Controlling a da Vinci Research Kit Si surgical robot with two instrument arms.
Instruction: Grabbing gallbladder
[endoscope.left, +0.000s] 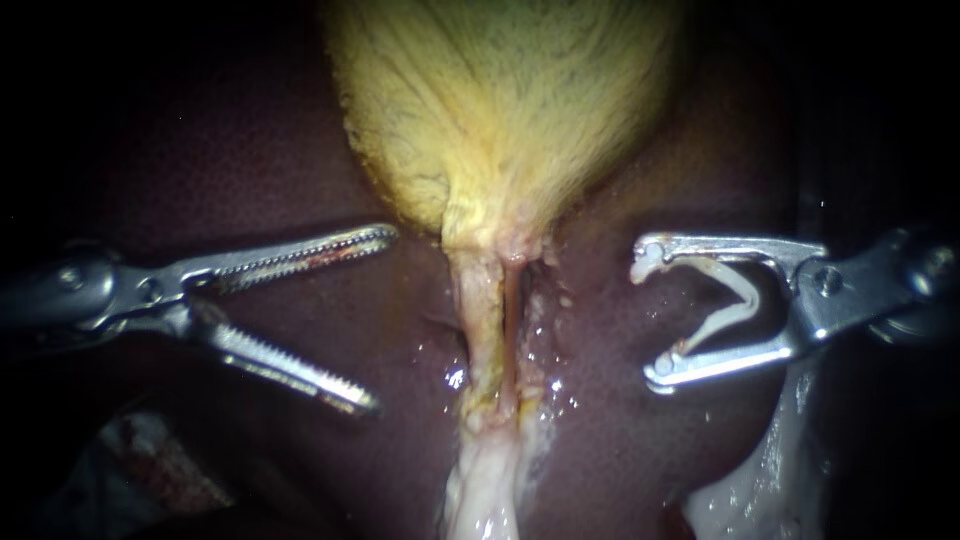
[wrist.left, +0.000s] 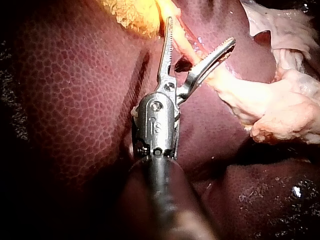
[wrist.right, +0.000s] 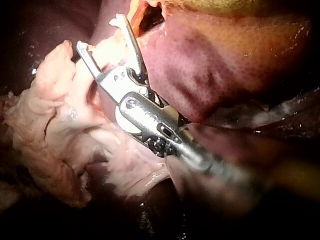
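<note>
Yellow gallbladder (endoscope.left: 500, 100) lay ungrasped. Beside its neck the left instrument (endoscope.left: 380, 320) hovered, jaws apart, seemingly to grab; opposite, the right instrument (endoscope.left: 650, 318) clasped a clip (endoscope.left: 735, 300).

The gallbladder (endoscope.left: 510, 110) is a pale yellow, pear-shaped sac with a matt, fibrous surface streaked by fine dark lines. It lies on the dark maroon liver (endoscope.left: 640, 330). Its broad body runs out of the endoscope view at the top. Downward it narrows to a creased neck near the middle of that view, where it joins a pale, wet strand of tissue (endoscope.left: 485, 330).
</note>
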